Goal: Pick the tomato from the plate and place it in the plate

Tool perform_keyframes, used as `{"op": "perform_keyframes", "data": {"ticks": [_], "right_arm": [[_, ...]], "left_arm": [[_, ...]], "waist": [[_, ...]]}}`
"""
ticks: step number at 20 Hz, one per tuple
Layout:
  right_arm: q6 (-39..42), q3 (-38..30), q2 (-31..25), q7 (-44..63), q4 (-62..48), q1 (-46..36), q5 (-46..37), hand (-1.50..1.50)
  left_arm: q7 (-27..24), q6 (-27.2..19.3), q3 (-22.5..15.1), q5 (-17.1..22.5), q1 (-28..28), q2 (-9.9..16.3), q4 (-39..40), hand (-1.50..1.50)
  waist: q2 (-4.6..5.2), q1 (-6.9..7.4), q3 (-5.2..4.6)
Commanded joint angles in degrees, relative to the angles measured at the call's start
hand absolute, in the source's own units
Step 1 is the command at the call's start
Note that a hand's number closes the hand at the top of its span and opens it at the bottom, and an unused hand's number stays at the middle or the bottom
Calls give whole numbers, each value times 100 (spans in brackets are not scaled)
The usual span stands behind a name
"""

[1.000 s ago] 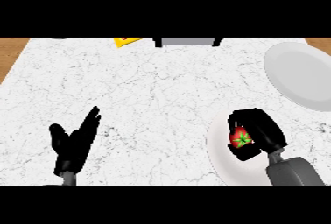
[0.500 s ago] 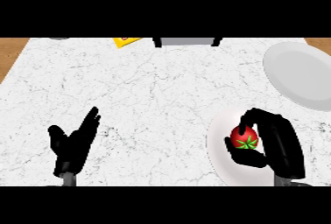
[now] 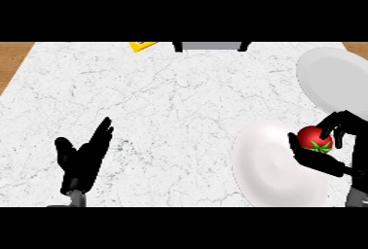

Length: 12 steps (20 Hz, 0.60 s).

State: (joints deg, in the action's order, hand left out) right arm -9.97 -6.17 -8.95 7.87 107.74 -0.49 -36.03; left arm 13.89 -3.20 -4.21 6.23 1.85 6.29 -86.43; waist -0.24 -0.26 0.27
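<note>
A red tomato (image 3: pixel 313 137) with a green stem sits in my right hand (image 3: pixel 325 156), whose fingers and thumb curl round it. The hand holds it above the right edge of the near white plate (image 3: pixel 271 168) at the lower right. A second white plate (image 3: pixel 334 80) lies at the far right of the counter, beyond the hand. My left hand (image 3: pixel 81 158) rests open at the lower left, fingers up, holding nothing.
A yellow item (image 3: pixel 141 45) and a grey box with dark legs (image 3: pixel 209 45) stand at the counter's far edge. Brown floor shows past the counter's left edge (image 3: pixel 13 63). White marble stretches between the two hands.
My right hand has lifted the tomato and carried it right and toward the far plate, off the near plate's middle. The left hand has stayed in place.
</note>
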Motion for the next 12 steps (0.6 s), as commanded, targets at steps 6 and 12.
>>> {"op": "perform_keyframes", "data": {"ticks": [6,12], "right_arm": [[-486,-1596,-775,-1417,-2519,-1369,1039,150],[-1126,-2307,-1403,-2461,-4912,-2557,1168,150]], "left_arm": [[-2,142,178,47,-292,39,506,0],[-59,84,-139,-156,-91,-141,312,0]], "waist": [[50,81,-21],[85,213,-12]]}}
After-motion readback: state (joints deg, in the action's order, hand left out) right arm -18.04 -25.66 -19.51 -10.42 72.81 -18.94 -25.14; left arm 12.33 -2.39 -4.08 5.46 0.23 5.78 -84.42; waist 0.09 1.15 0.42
